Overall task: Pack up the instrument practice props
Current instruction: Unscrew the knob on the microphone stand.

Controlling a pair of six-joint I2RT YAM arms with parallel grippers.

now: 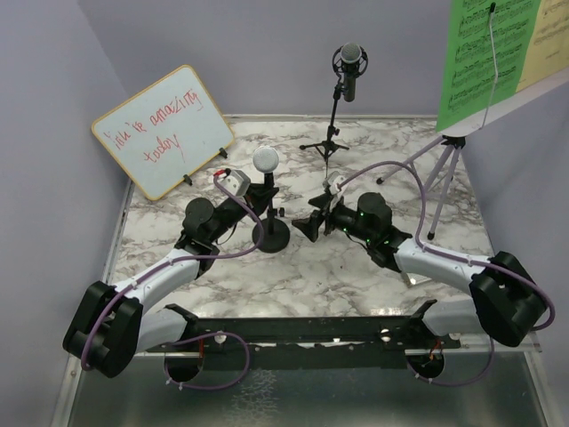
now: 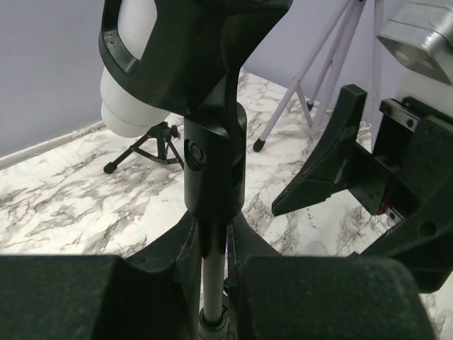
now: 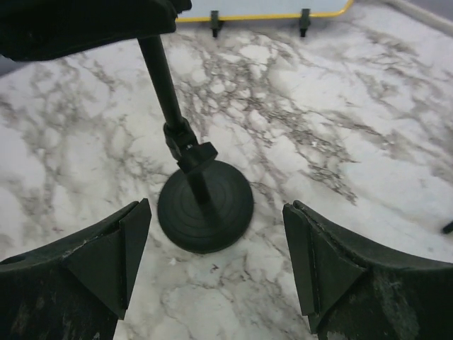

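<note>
The black round-base mic holder (image 1: 272, 235) stands mid-table with a grey-headed microphone (image 1: 265, 160) in its clip. My left gripper (image 1: 258, 207) is shut on the holder's thin pole (image 2: 211, 280), just under the clip joint (image 2: 212, 170). The microphone's white body (image 2: 131, 99) shows at upper left in the left wrist view. My right gripper (image 1: 309, 221) is open just right of the holder, with the round base (image 3: 205, 205) ahead of its fingers and nothing between them. A second microphone (image 1: 351, 59) sits in the black mic tripod (image 1: 331, 133) at the back.
The lilac music rack (image 1: 442, 173) stands at right and carries the green sheet (image 1: 480, 62) and the yellow sheet (image 1: 544, 36). A wood-framed whiteboard (image 1: 164, 129) leans at back left. Purple walls close in the marble table (image 1: 302, 276).
</note>
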